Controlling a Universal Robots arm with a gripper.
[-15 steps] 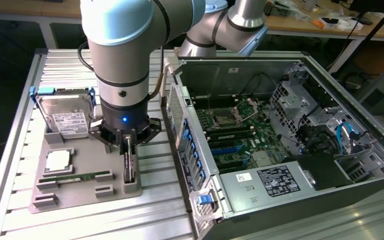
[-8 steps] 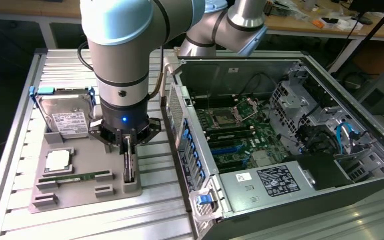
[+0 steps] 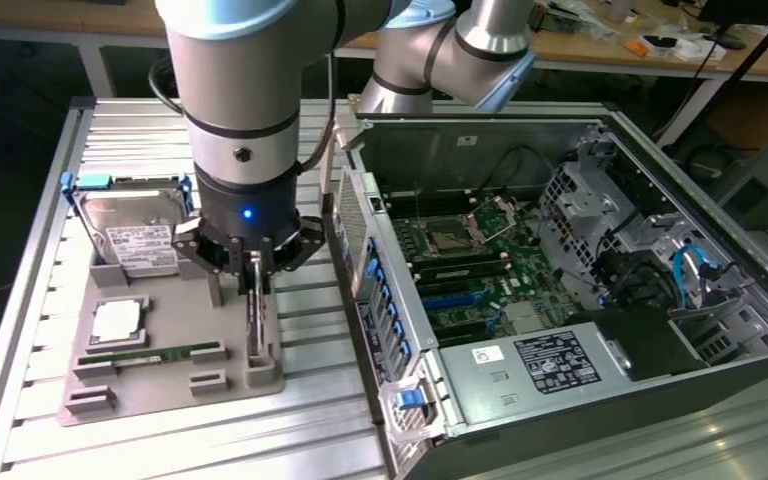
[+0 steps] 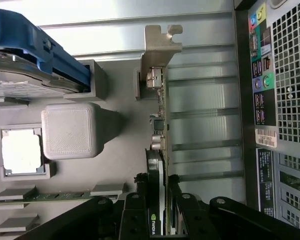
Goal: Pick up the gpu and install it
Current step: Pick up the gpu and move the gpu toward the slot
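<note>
The gpu hangs on edge just above its slot in the grey holder tray, on the side nearest the computer case. In the wrist view I look along its thin green edge to the silver end bracket, which is up clear of its grey support. My gripper has come straight down over the card. Its black fingers sit against both faces of the card at the fan shroud, and the gripper is shut on it. The card is being lifted out of the holder.
The holder carries a hard drive in a blue caddy, a CPU and a RAM stick. The open computer case lies at the exterior view's right, motherboard exposed. Its rear panel is close beside the card.
</note>
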